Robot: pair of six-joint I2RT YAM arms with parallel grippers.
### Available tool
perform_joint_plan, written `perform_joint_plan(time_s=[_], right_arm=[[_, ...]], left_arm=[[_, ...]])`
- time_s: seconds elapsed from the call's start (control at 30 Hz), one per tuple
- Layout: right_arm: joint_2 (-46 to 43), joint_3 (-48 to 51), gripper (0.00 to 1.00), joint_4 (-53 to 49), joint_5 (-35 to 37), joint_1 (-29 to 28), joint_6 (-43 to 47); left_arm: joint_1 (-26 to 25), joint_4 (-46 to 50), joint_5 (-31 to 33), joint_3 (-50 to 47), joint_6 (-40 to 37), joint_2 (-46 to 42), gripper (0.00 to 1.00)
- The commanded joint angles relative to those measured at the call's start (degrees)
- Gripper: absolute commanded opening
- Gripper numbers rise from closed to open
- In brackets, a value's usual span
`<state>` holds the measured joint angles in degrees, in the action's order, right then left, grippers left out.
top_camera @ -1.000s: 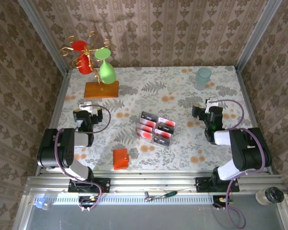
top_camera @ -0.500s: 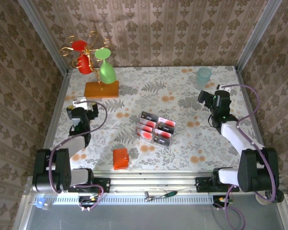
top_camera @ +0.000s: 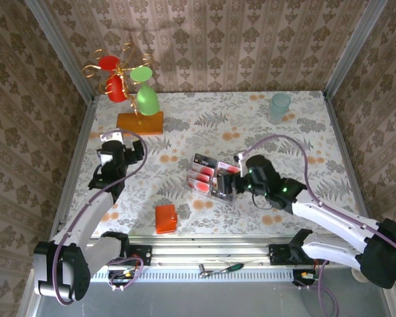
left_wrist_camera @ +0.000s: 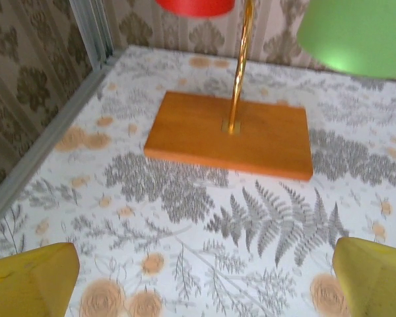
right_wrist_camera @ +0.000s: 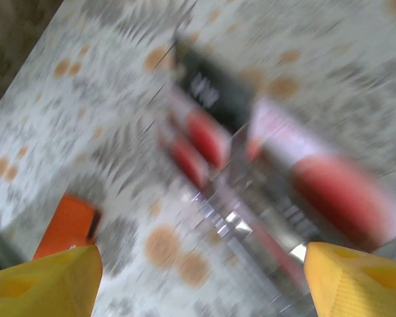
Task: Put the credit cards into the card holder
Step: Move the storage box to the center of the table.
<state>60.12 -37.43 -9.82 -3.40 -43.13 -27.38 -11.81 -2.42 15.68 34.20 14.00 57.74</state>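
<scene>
Several black and pale pink credit cards (top_camera: 211, 176) with red round marks lie in a cluster at the table's middle. They look blurred in the right wrist view, credit cards (right_wrist_camera: 251, 142). My right gripper (top_camera: 230, 185) hovers at the cluster's right side, open, with nothing between its yellow fingertips (right_wrist_camera: 356, 281). The orange-red card holder (top_camera: 165, 218) lies shut near the front edge, left of the cards, and shows as card holder (right_wrist_camera: 66, 224) in the right wrist view. My left gripper (top_camera: 117, 150) is open at the far left, over bare cloth, gripper (left_wrist_camera: 204, 294).
A flat orange block (left_wrist_camera: 231, 132) with a gold wire stand carrying red and green glasses (top_camera: 145, 99) stands at the back left, just ahead of my left gripper. A pale green cup (top_camera: 280, 105) sits at the back right. Walls close the table's sides.
My right arm has swung from the right side across to the cards and its jaws have narrowed slightly. My left arm has stretched out, its gripper staying near the orange block.
</scene>
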Motion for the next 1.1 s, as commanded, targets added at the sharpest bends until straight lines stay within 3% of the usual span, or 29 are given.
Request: perform_joint_plan(time_s=[0.0,0.17,0.33,0.67,1.07], right_arm=[[2.07,1.63,0.81,-1.41,3.08,-6.71,-5.22],[12.59,0.30,0.81,3.82,4.44,-13.36,-7.88],[20.08,-1.80,0.80,7.82,4.74,-16.08,-9.29],[29.73,-7.26,0.80,9.63,6.49,-16.02,-8.15],[35.66,-11.29,0.81,10.91,6.95,-11.52,-6.31]], left_arm=[[-0.49,5.56,-0.67,2.80,3.85,-0.60,1.00],[-0.91,6.25,-2.09,3.24,7.86,-0.65,1.00],[-1.45,8.70,-1.44,4.15,7.72,-0.60,1.00],[-1.72,9.79,-0.81,4.03,7.41,-1.39,1.00],[-1.71,10.33,-0.81,3.63,7.10,-2.26,1.00]])
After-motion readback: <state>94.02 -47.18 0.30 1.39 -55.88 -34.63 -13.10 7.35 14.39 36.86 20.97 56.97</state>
